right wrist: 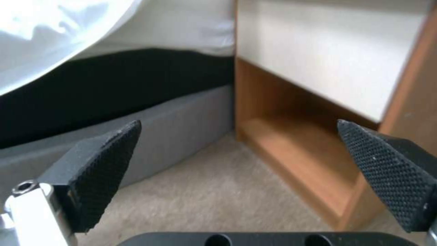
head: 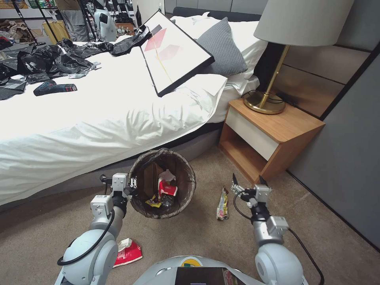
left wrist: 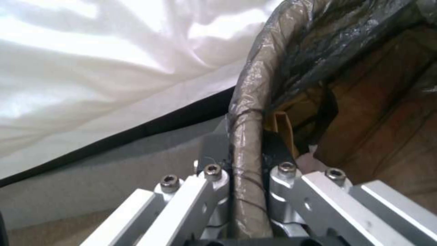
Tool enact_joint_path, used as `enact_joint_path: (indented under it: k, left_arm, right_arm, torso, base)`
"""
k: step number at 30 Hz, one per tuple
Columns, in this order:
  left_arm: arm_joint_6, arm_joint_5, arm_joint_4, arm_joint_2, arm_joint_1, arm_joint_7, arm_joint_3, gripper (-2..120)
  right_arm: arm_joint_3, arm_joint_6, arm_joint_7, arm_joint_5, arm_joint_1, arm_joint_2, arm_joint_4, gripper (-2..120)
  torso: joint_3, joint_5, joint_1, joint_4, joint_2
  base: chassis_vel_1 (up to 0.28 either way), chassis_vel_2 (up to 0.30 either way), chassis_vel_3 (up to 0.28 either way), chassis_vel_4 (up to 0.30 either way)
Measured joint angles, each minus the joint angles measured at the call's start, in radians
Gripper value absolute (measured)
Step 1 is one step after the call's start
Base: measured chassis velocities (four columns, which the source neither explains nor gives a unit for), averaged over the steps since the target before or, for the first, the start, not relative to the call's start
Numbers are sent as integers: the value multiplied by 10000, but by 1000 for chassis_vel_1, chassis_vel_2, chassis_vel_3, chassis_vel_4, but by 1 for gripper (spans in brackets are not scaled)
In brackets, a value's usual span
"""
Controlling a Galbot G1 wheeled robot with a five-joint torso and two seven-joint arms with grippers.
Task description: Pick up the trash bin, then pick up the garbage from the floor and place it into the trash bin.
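Left pincer (head: 132,185) clamped tight on rim of trash bin (head: 186,174), one finger outside the wall, one inside; the left wrist view shows the bag-wrapped rim (left wrist: 245,136) squeezed between the two metal fingers (left wrist: 214,191). Left arm reaches forward from the shoulder, forearm angled up toward the bed (head: 99,118), wrist level with the bin's left edge. Can't tell if the bin sits on the carpet (head: 198,237) or hangs just off it. Bin is close against the bed base, tilted a bit toward the robot, dark bag folded over the rim. Inside it: tan paper bag (head: 150,178), white tissue (head: 168,175), red-and-white packet (head: 167,190), yellow wrapper (head: 153,202).

Right pincer (head: 248,183) wide open, holding nothing, black textured pads (right wrist: 109,164) far apart, pointing at the open lower shelf of the nightstand (head: 285,130). Right arm bent up from the shoulder, wrist raised over the carpet, cable looping off it. Pincer is near but not touching the snack wrapper (head: 223,204), which lies flat on the carpet between the bin and the nightstand.

Another red-and-white packet (head: 128,251) lies on the carpet beside the left arm's elbow, near the robot's base.

On the bed: framed picture (head: 174,51) leaning on a grey pillow (head: 223,49), black plastic sheets (head: 47,61). Lamp (head: 277,63) stands on the nightstand.
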Motion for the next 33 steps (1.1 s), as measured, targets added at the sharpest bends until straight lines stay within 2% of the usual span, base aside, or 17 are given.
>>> enact_joint_path:
  k: [2, 7, 10, 14, 21, 33]
  left_arm:
    - [19, -84, -67, 6, 94, 0, -167, 5]
    - [56, -174, -101, 15, 179, -1, -348, 5]
    - [131, -256, -137, 7, 233, -27, -508, 5]
    - [241, -361, -181, 5, 225, -73, -629, 5]
    - [369, -613, -188, -13, 77, -196, -880, 5]
    - [377, -664, -189, -8, 59, -213, -953, 5]
  right_arm:
    - [-148, -726, 67, 433, 488, -99, -162, 100]
    - [-422, -1325, 464, 1108, 995, -353, -544, 100]
    - [-800, -1873, 1002, 2377, 1402, -745, -968, 100]
    - [-1055, -2318, 1316, 3193, 1882, -900, -1530, 100]
    - [-1494, -2817, 1912, 3946, 2435, -1045, -2230, 100]
    - [-1625, -2850, 2064, 3947, 2637, -888, -3436, 100]
  torso:
    - [0, -1, 0, 0, 0]
    - [0, 1, 0, -1, 0]
    - [0, 1, 0, -2, 0]
    - [0, 1, 0, -1, 0]
    - [0, 0, 0, 0, 0]
    - [-1, 0, 0, -2, 0]
  base:
    - [0, 0, 0, 0]
    - [0, 0, 0, 0]
    - [0, 0, 0, 0]
    - [0, 0, 0, 0]
    - [0, 0, 0, 0]
    - [0, 0, 0, 0]
